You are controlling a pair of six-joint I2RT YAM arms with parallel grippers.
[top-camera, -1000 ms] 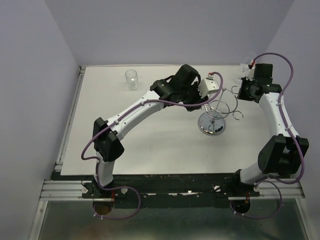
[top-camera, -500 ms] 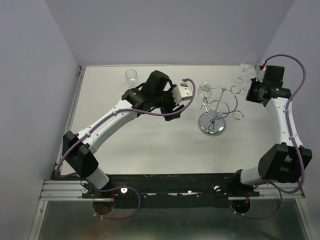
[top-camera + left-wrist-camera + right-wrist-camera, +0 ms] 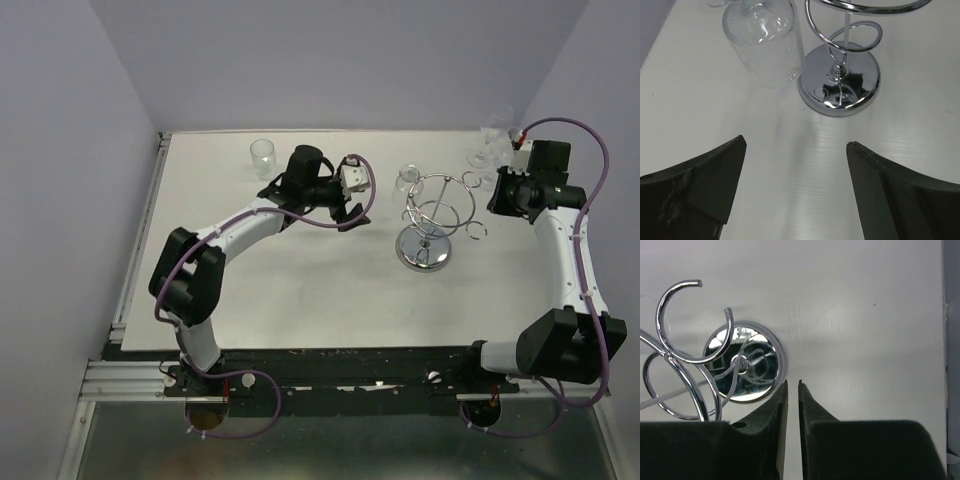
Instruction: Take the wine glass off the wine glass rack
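Observation:
The chrome wine glass rack [image 3: 428, 222] stands right of the table's middle, its mirror base [image 3: 840, 82] and curled hooks [image 3: 690, 320] showing in both wrist views. A clear ribbed wine glass [image 3: 408, 178] [image 3: 765, 42] is at the rack's left side; I cannot tell whether it hangs from a hook or rests on the table. My left gripper [image 3: 357, 188] [image 3: 795, 145] is left of it, apart from it, open wide and empty. My right gripper [image 3: 497, 192] [image 3: 793, 382] hovers right of the rack, its jaws a narrow slit apart with nothing between them.
A second wine glass [image 3: 487, 150] stands at the back right corner, just behind my right wrist. A clear tumbler [image 3: 263, 158] stands at the back left. The walls close in on the back and both sides of the table [image 3: 300, 290].
My left gripper has drawn back leftward from the rack and opened wide. My right gripper has shifted slightly right, away from the back-right glass, and its jaws have parted a little.

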